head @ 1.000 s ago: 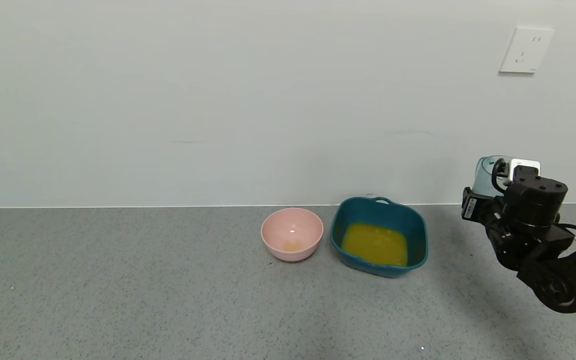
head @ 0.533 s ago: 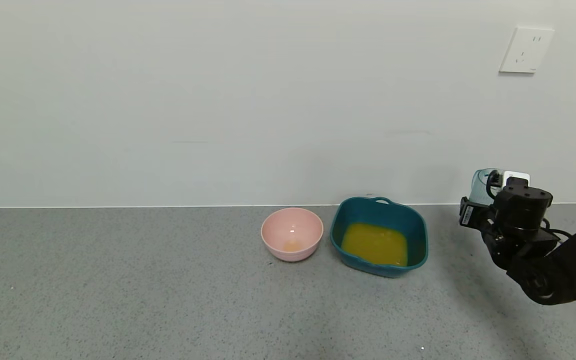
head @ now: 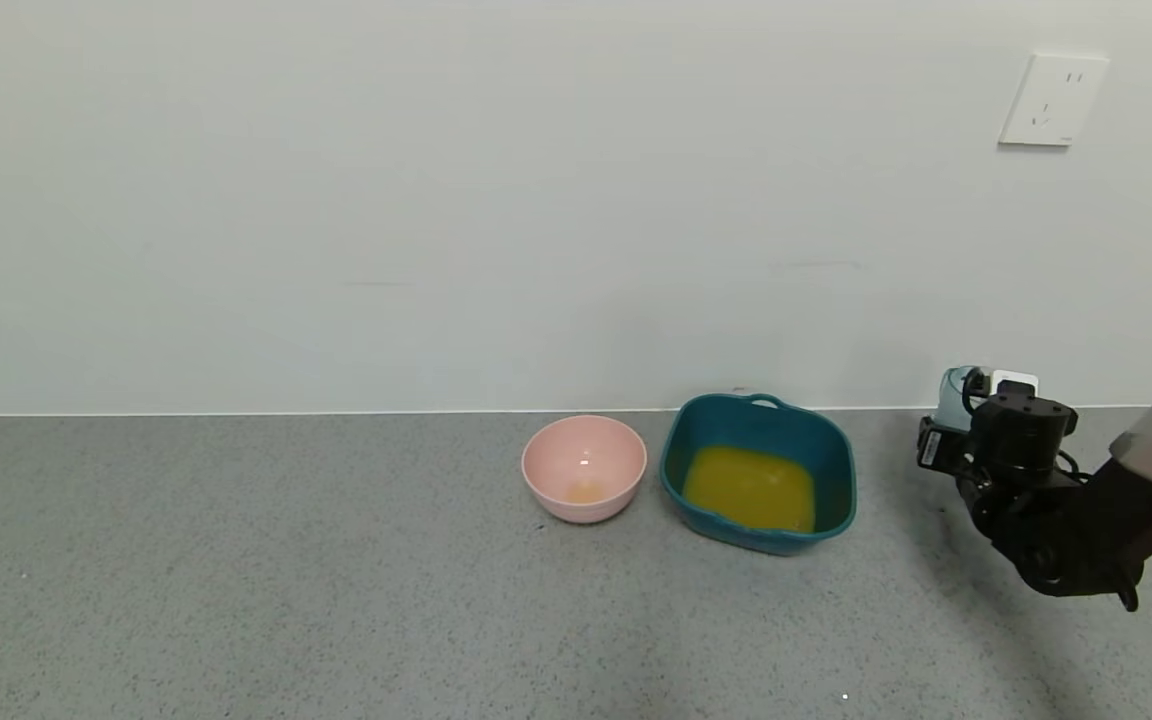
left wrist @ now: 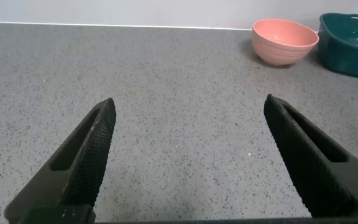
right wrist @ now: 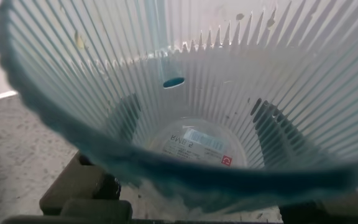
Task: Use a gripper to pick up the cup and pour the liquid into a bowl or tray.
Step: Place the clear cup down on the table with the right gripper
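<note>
**Holding the emptied cup off to the tub's right**

Standing well to the right of the teal tub [head: 758, 470], the right gripper [head: 976, 395] has its two black fingers closed on the pale blue-green cup [head: 954, 396], low near the grey counter [head: 336, 580]. Looking down into the cup [right wrist: 185, 112], only ribbed walls and a labelled base show, with no juice inside. The orange-yellow liquid [head: 750, 487] lies pooled in the tub. Just beside the tub on its left sits a pink bowl [head: 584, 468] with a small smear at the bottom. Far left of the tub, the left gripper [left wrist: 188, 155] hangs over bare counter, fingers spread wide and holding nothing.
</note>
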`<state>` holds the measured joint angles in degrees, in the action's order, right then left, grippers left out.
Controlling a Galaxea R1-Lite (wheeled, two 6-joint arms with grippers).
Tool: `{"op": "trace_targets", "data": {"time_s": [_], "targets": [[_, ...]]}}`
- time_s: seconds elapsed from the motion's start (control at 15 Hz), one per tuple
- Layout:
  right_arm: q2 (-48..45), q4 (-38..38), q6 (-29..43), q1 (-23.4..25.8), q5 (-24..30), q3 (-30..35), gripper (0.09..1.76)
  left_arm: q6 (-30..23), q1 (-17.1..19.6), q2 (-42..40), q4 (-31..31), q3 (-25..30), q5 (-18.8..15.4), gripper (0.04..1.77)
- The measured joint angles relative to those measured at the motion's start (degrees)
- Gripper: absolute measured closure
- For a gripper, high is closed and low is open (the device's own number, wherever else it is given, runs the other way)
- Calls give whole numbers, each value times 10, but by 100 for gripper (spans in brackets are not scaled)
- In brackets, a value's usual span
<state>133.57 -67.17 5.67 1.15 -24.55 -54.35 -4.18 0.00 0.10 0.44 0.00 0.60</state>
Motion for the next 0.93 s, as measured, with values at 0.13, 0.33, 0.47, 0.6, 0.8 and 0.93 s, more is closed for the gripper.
{"op": "trace_targets", "data": {"time_s": [0.13, 0.33, 0.47, 0.6, 0.8, 0.93], "targets": [[21, 0, 0, 3, 4, -18, 51, 0, 0, 0, 0, 0, 0, 9], [42, 3, 0, 9, 9, -43, 51, 0, 0, 0, 0, 0, 0, 9], [54, 2, 0, 9, 9, -52, 51, 0, 0, 0, 0, 0, 0, 9], [65, 1, -1, 8, 9, -57, 51, 0, 0, 0, 0, 0, 0, 9], [74, 1, -1, 9, 10, -62, 51, 0, 0, 0, 0, 0, 0, 9], [79, 1, -1, 9, 12, -63, 51, 0, 0, 0, 0, 0, 0, 9]]}}
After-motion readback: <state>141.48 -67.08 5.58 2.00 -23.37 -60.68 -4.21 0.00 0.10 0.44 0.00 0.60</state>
